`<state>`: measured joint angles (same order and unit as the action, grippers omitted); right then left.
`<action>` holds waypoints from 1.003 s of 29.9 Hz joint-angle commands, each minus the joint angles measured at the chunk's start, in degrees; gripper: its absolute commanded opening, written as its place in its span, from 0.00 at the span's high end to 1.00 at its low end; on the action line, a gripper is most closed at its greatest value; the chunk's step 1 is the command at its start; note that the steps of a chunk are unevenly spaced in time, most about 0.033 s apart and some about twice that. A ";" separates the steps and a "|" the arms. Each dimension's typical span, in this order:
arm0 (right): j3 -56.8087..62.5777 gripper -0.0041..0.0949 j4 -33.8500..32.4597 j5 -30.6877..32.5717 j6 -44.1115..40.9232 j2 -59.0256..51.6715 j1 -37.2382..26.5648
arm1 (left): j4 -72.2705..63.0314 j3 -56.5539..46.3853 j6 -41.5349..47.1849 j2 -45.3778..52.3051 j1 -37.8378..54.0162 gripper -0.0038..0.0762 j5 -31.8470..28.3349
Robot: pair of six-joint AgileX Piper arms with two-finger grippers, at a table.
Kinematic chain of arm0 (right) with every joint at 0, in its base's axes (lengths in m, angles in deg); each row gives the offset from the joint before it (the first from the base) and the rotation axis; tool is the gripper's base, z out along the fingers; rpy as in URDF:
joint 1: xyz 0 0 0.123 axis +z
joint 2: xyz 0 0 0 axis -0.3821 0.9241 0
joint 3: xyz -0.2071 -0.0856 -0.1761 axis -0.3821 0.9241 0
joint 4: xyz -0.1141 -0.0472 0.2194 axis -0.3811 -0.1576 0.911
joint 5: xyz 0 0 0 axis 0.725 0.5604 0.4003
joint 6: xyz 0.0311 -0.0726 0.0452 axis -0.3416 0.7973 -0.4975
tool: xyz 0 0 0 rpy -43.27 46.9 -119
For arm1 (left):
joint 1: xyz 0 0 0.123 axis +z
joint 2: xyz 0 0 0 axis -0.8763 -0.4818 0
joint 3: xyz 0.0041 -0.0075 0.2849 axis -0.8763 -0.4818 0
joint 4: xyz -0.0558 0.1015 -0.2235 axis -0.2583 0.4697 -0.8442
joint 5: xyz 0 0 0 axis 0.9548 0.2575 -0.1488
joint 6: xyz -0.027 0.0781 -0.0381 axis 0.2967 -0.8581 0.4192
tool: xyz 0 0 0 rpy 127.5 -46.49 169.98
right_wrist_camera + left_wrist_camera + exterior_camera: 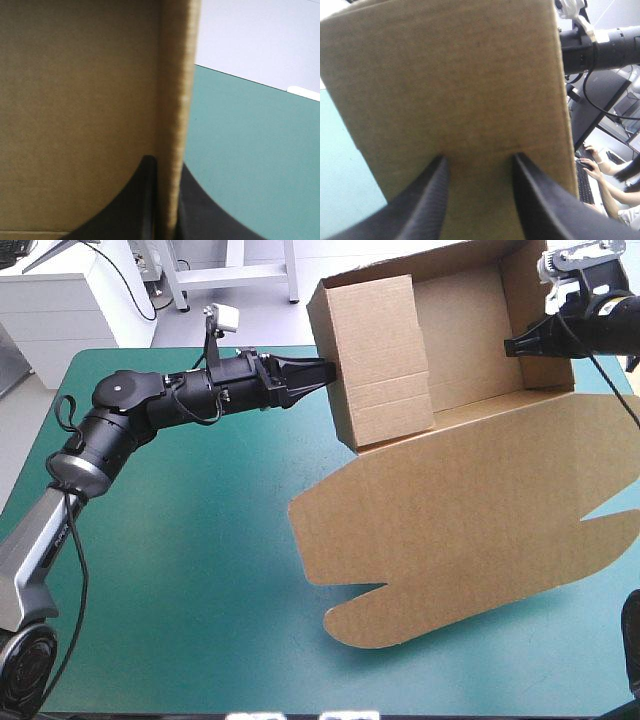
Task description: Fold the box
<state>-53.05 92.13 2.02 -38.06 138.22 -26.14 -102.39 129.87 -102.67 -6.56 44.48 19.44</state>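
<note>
Box (pixel 470 490) part-raised on teal-green cover (pixel 200 570); left tool (pixel 328 372) parted, seemingly touching it; right tool (pixel 512 344) clamped onto it

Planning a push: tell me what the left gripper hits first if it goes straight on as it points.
The raised side wall of the box: the left gripper points squarely at its outer face, open fingers seemingly touching it.

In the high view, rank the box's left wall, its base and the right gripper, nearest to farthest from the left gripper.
1. Left wall: at the tips of the left gripper.
2. Base: in the middle, beyond that wall.
3. Right gripper: far side, clamping the right wall.
</note>
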 commanded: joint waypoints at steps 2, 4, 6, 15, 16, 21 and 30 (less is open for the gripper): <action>-1.49 0.97 0.92 -4.48 -2.87 -2.52 2.91 | -4.60 1.94 0.62 2.28 -0.44 0.24 -1.05; -1.49 0.97 -1.13 -5.67 -4.81 -2.52 4.20 | -4.60 1.94 0.62 2.28 -0.44 0.21 -1.81; -1.49 0.97 -4.05 -7.03 -6.64 -2.52 5.70 | -4.47 1.94 0.38 2.28 -0.44 0.21 -1.81; -1.49 0.97 -7.81 -11.17 -12.01 -2.41 9.53 | 4.25 2.08 7.40 2.28 -0.44 0.23 -10.92; -1.49 0.97 -8.59 -11.71 -12.81 -2.41 9.98 | 6.49 2.37 9.45 2.28 -0.44 0.25 -12.40; -1.49 0.97 -9.50 -13.07 -14.75 -1.33 11.90 | 22.34 7.81 18.74 2.28 -1.17 0.36 -13.32; -1.49 0.97 -7.52 -15.56 -19.58 1.98 14.00 | 64.41 17.00 46.73 2.28 -6.99 0.39 -14.37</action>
<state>-53.05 81.39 -7.18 -55.11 142.00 -12.84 -47.91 143.88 -64.68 -6.60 39.91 7.05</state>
